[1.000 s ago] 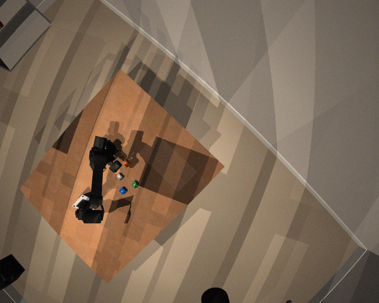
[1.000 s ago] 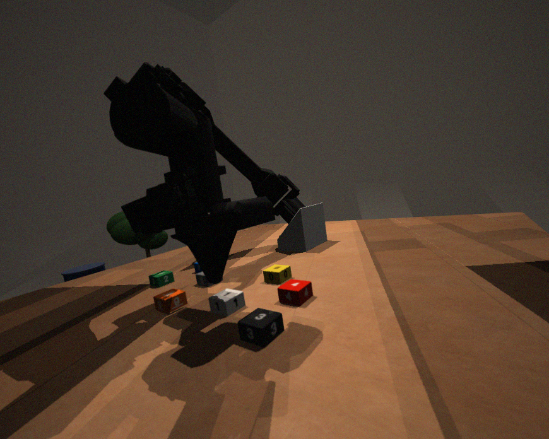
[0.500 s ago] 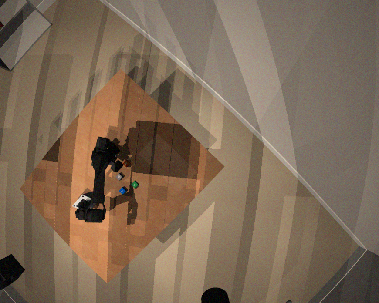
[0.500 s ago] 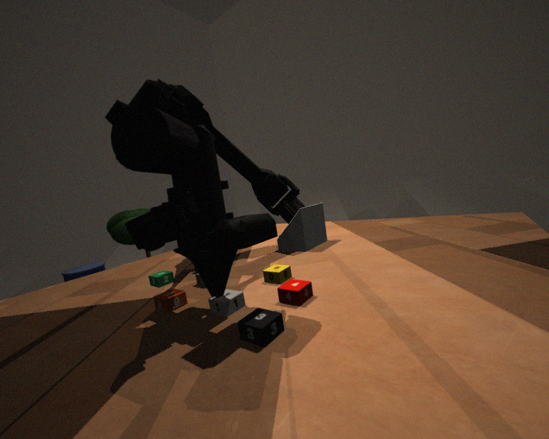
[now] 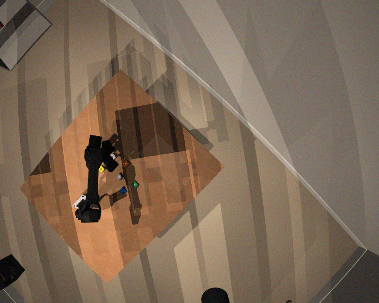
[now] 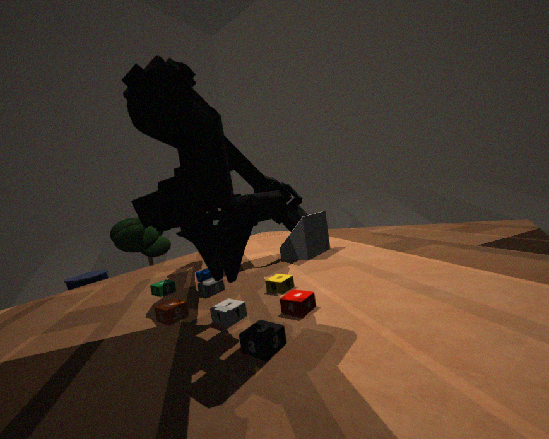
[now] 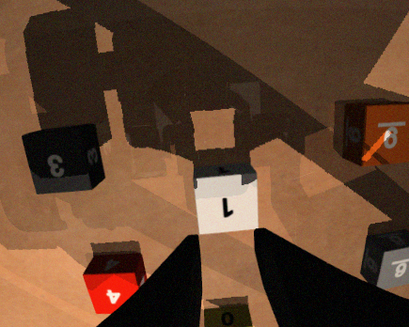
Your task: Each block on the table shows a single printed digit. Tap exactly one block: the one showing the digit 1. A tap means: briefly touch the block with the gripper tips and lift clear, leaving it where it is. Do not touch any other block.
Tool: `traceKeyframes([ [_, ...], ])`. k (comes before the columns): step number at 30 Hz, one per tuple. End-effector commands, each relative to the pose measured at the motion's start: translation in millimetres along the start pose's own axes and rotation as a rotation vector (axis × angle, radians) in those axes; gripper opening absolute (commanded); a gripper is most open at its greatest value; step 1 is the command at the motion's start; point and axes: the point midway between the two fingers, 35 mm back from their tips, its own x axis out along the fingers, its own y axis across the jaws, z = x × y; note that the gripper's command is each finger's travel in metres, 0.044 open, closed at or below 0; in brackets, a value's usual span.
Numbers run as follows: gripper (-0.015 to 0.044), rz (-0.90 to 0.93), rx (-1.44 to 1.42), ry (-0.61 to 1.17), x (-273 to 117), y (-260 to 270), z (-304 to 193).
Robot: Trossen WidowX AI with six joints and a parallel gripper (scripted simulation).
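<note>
The white block shows the digit 1 and sits flat on the table. My gripper is partly open, with a narrow gap between its fingertips and nothing between them. In the exterior view the tips hang above the table, higher than the white block and apart from it. In the wrist view the block's near edge lies just beyond the tips, about in line with the gap. In the top view the fingertips are hidden by the arm.
Around it sit a black 3 block, a red 4 block, a yellow 0 block, an orange block and a grey block. Green and blue blocks lie farther off.
</note>
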Motion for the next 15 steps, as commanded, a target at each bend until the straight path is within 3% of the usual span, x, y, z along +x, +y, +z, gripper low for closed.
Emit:
traceKeyframes([
  [1, 0.0204, 0.017, -0.043, -0.016, -29.9, 46.0, -23.1],
  [8, 0.0387, 0.011, -0.012, -0.007, -70.8, 115.4, -80.4],
  [15, 0.04, 0.007, 0.0, -0.005, -75.2, 123.4, -89.0],
])
